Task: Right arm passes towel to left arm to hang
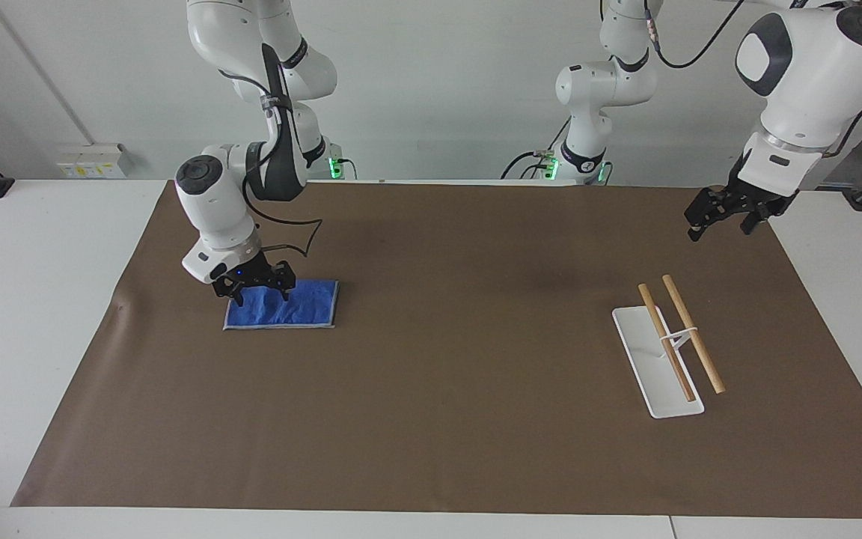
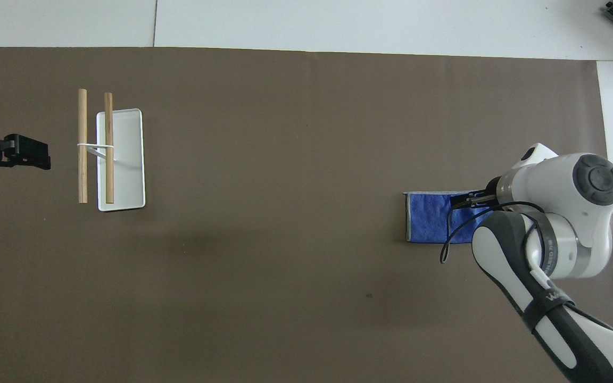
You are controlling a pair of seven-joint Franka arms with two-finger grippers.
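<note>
The blue towel point(image 1: 292, 307) point(image 2: 428, 218) lies flat on the brown mat toward the right arm's end of the table. My right gripper point(image 1: 260, 294) point(image 2: 470, 200) is down at the towel's end, fingers open and pointing down; I cannot tell whether they touch the cloth. In the overhead view the right arm's wrist covers that end of the towel. My left gripper point(image 1: 721, 221) point(image 2: 19, 153) hangs open and empty over the mat's edge at the left arm's end, waiting.
A white rack base point(image 1: 652, 374) point(image 2: 125, 159) carrying two wooden bars point(image 1: 689, 333) point(image 2: 82, 146) stands toward the left arm's end. The brown mat point(image 1: 461, 374) covers most of the white table. A thin black cable point(image 1: 304, 236) loops from the right wrist.
</note>
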